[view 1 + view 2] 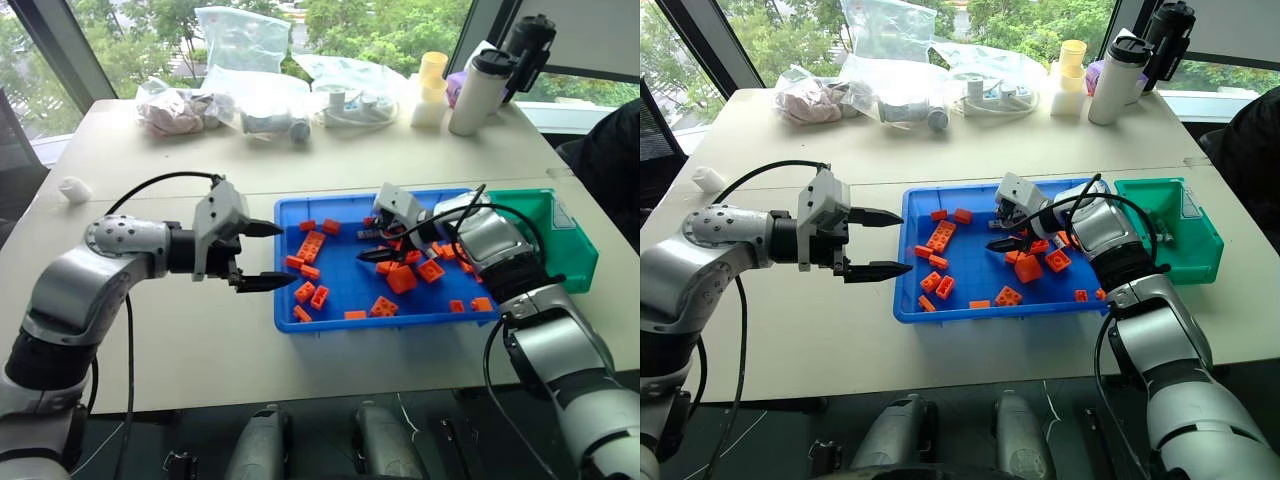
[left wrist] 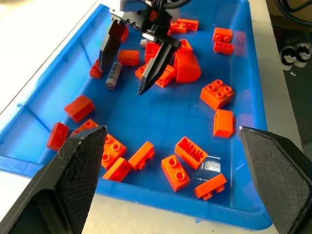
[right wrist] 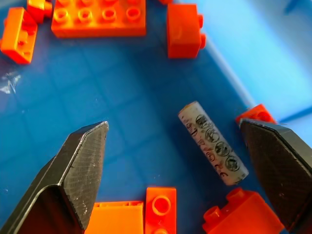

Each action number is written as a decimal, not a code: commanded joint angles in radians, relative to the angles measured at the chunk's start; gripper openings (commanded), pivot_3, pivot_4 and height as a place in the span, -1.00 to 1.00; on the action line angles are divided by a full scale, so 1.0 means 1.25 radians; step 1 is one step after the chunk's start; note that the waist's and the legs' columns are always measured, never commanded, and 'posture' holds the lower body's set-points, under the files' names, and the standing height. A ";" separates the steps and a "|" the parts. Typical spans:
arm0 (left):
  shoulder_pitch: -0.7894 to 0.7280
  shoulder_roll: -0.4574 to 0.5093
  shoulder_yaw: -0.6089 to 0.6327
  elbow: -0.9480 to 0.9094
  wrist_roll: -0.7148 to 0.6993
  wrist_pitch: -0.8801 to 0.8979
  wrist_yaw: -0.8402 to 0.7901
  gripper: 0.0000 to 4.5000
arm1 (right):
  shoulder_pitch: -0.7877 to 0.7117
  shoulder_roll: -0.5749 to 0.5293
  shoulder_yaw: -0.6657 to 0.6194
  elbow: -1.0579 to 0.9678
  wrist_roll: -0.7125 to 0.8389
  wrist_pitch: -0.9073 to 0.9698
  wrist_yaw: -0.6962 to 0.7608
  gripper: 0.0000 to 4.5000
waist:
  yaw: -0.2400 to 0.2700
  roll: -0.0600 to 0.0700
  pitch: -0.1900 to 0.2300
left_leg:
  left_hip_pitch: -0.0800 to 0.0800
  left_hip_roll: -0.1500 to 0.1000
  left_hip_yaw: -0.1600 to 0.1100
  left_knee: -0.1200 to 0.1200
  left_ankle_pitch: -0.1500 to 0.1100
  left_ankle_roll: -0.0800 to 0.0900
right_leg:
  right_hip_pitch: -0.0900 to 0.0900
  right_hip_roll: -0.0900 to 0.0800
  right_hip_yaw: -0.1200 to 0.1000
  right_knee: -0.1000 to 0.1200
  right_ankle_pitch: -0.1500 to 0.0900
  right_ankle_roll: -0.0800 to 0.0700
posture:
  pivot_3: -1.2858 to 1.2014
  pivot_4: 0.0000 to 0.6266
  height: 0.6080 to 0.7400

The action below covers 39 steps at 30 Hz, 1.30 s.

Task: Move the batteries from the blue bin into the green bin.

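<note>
The blue bin [image 1: 330, 322] lies mid-table, strewn with orange bricks [image 1: 312, 245]. One grey battery [image 3: 212, 144] rests flat on the bin's floor among the bricks; it also shows in the left wrist view as the battery [image 2: 113, 75]. My right gripper [image 1: 368, 246] reaches down into the bin, open, its fingers straddling that battery without touching it. My left gripper [image 1: 283, 255] hovers open and empty at the bin's left edge, pointing across it. The green bin [image 1: 1170, 232] sits against the blue bin's right end.
Plastic bags [image 1: 235, 60], a white bottle [image 1: 478, 90], a dark bottle [image 1: 530, 45] and stacked cups [image 1: 432, 85] line the table's far edge. A small white object [image 1: 72, 188] lies at the left. Loose bricks crowd around the battery.
</note>
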 commanded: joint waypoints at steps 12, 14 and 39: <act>-0.005 0.011 0.024 -0.026 -0.013 -0.002 0.010 1.00 | -0.090 0.034 -0.064 0.083 -0.015 -0.040 -0.011 -0.99 | 0.001 0.000 0.000 | 0.000 0.000 0.000 0.000 0.000 0.000 | 0.000 0.000 0.000 0.000 0.000 0.000 | 0.03 -0.52 1.00; -0.008 0.010 0.025 -0.025 -0.015 -0.004 0.010 1.00 | -0.095 0.015 -0.119 0.014 0.026 0.018 -0.014 -0.99 | 0.001 0.001 0.000 | 0.000 0.000 0.000 0.000 0.000 0.000 | 0.000 0.000 0.000 0.000 0.000 0.000 | 0.03 -0.52 1.00; -0.195 -0.178 -0.111 0.156 0.025 -0.116 -0.099 1.00 | 0.311 -0.301 -0.533 -0.420 0.127 0.327 -0.353 -0.99 | -0.014 0.001 0.000 | 0.001 0.000 0.001 0.000 -0.001 0.001 | 0.000 0.001 0.002 0.000 0.000 0.000 | 0.03 -0.52 1.00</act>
